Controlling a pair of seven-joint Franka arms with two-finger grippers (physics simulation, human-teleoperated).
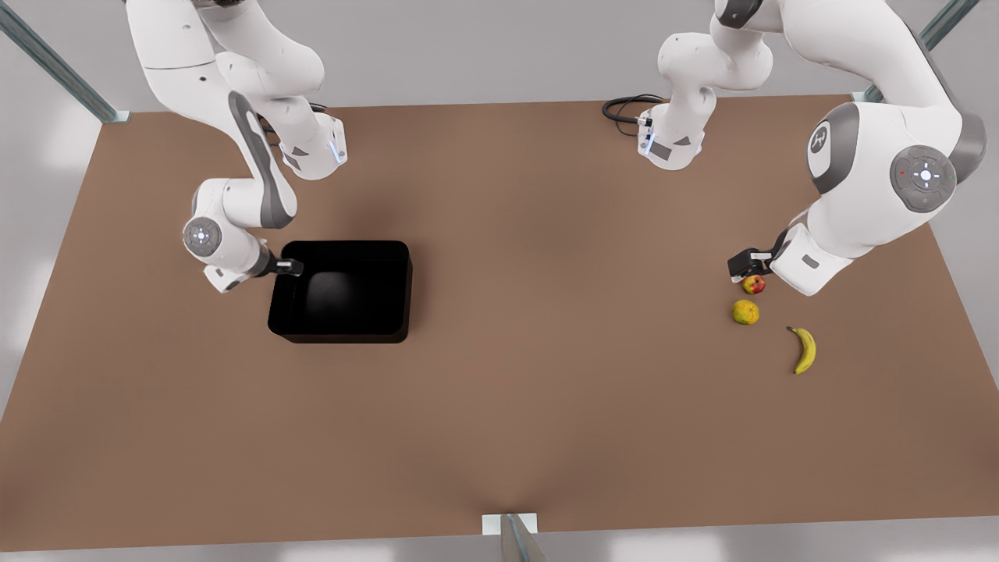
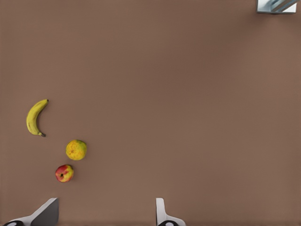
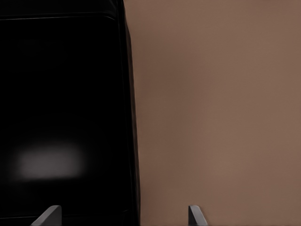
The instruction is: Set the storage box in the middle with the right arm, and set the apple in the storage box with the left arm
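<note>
- Two grippers are working at opposite ends of the brown table [image 1: 499, 437]; taking the storage box [image 1: 343, 293] as the landmark, it is sitting toward the front view's left, well short of the middle.
- Right gripper [image 1: 289, 267] is sitting at the box's wall on the front view's left. In the right wrist view its fingertips [image 3: 47, 215] are spread, one on each side of that wall [image 3: 131, 141], not yet pinching it.
- Left gripper [image 1: 745, 269] is hanging far from the box on the front view's right, raised well above the table. In the left wrist view its fingers [image 2: 44, 214] are standing wide apart, holding nothing, with the apple [image 2: 64, 173] lying far below rather than between them.
- A yellow-green round fruit [image 1: 745, 312] is lying just beside the apple, and a banana [image 1: 804, 350] is lying a little farther from the box.
- For the box step, the right gripper should be settling deeper over the wall and closing squarely before dragging or lifting, since a shallow bite on a sloping wall is likely to be slipping or tipping the tub.
- For the apple, the left gripper should be centring over it first, keeping its fingers off the neighbouring fruit.
</note>
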